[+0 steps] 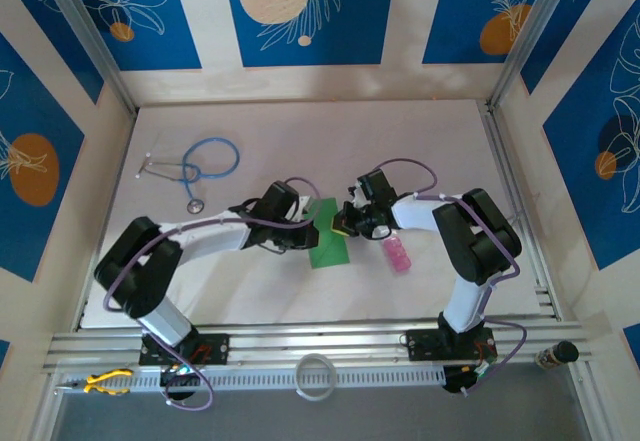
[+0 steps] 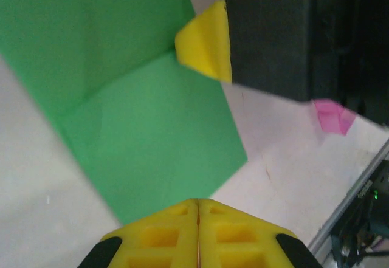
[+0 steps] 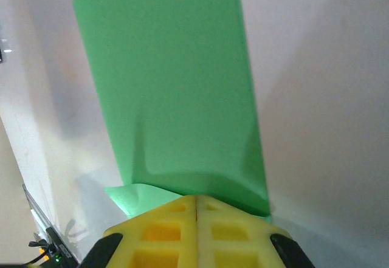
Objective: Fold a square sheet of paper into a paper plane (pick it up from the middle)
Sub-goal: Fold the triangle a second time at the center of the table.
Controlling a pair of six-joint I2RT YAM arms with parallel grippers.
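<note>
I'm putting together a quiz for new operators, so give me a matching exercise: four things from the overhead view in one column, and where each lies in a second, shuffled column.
Things
1. square sheet of paper
2. stethoscope
3. pink bottle
4. yellow-handled pliers

Places
A. near-left corner, off the table
B. far-left part of the table
C. middle of the table
D. just right of the green sheet

Pairs: 1-C; 2-B; 3-D; 4-A
</note>
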